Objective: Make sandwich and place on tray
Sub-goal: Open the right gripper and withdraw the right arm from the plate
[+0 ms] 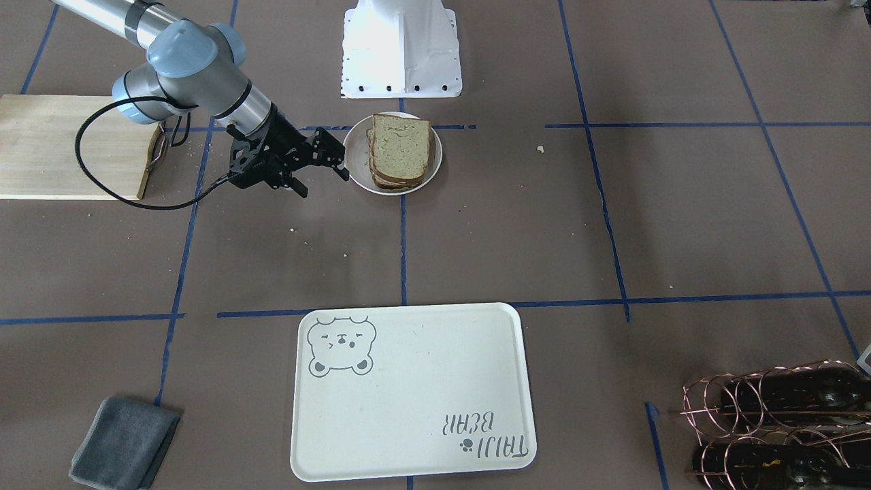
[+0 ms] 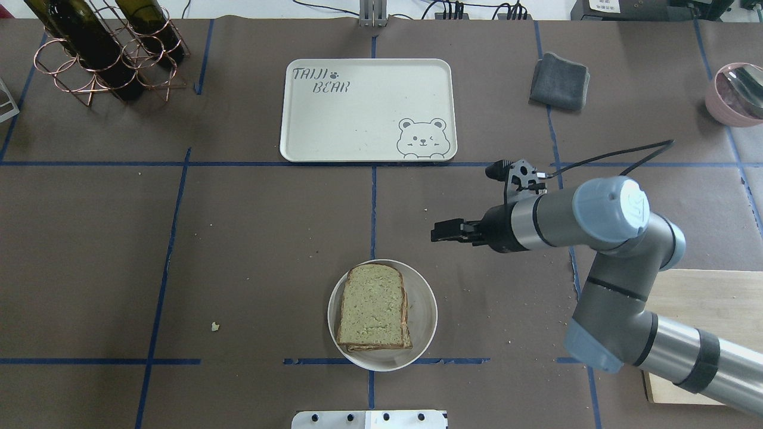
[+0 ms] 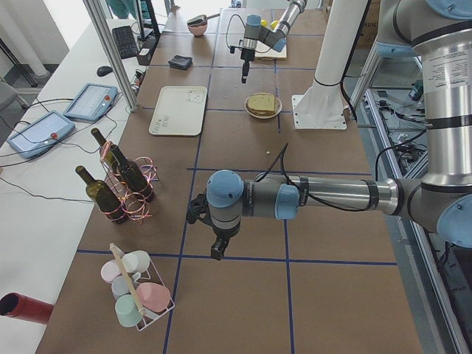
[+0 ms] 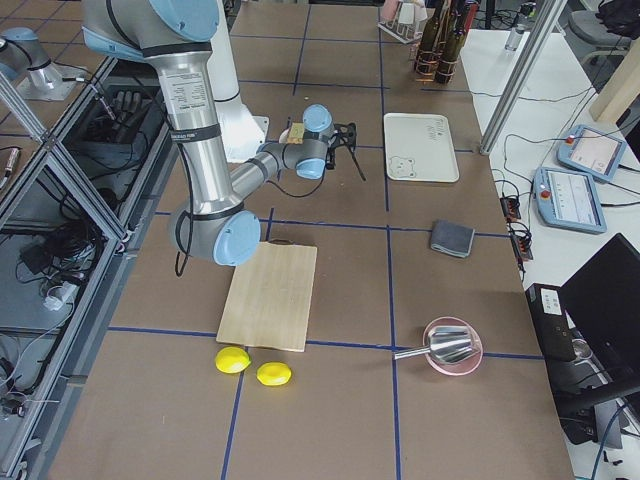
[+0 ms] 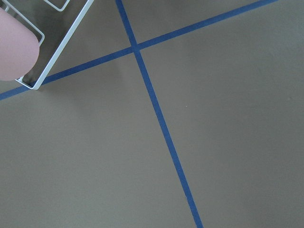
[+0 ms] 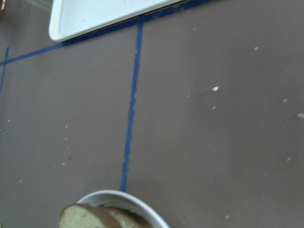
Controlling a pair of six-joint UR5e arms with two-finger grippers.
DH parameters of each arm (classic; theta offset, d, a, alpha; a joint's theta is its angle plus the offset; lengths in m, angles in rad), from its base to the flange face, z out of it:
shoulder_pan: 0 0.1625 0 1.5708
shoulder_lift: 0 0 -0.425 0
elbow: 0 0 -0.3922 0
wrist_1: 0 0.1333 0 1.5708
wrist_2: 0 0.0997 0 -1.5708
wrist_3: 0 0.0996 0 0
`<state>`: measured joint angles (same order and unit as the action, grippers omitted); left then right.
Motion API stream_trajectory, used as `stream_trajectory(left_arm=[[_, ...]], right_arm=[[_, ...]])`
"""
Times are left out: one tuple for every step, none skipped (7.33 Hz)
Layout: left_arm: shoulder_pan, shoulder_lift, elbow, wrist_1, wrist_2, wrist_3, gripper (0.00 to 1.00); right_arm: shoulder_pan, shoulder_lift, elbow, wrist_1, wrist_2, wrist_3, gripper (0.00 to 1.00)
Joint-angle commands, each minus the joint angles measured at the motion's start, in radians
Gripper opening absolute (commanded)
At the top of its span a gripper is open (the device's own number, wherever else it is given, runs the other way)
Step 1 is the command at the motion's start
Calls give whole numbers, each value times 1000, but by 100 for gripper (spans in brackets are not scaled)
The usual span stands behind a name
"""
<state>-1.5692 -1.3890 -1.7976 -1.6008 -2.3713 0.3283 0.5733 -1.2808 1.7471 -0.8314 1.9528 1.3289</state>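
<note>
The sandwich (image 1: 400, 151) is two stacked slices of tan bread with dark crust on a small round white plate (image 1: 354, 160), near the robot's base. No egg shows. It also appears in the overhead view (image 2: 374, 307) and at the bottom edge of the right wrist view (image 6: 102, 217). The cream tray (image 1: 408, 395) with the bear drawing lies bare at the far side (image 2: 357, 119). My right gripper (image 1: 324, 184) hovers beside the plate, apart from it, with its jaws open and empty (image 2: 435, 231). My left gripper (image 3: 216, 254) hangs over bare table far off; it is open and empty.
A wooden cutting board (image 2: 703, 310) lies under my right arm. A grey cloth (image 2: 559, 80) and a pink bowl (image 2: 736, 92) sit beyond it. Wine bottles in a copper rack (image 2: 101, 53) stand at the far left. A cup rack (image 3: 136, 291) is near my left gripper.
</note>
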Motion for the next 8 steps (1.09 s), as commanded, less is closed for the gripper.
stream_trajectory(left_arm=[[1,-5,-19,-98,7,3,100],[2,-8,-23,-182,9,0,100],[5,-37,-6,-299,1,-8,100],[0,-42,-2,-424,-2,-3,100],[1,-42,20,-579,-3,-6,100],[9,-57,32,-629,-29,-65,100],[14,-76,26,-642,-152,-288,100],[50,-121,15,-639,-234,-440,100]], right_arm=[[199,-3,8,-284,144,-260,100],[273,-47,55,-408,170,-396,100],[352,-98,122,-539,191,-545,100],[422,-164,184,-645,201,-691,100],[485,-275,230,-672,199,-861,100],[576,-372,244,-672,212,-1042,100],[683,-449,241,-678,268,-1192,100],[794,-528,235,-680,288,-1328,100]])
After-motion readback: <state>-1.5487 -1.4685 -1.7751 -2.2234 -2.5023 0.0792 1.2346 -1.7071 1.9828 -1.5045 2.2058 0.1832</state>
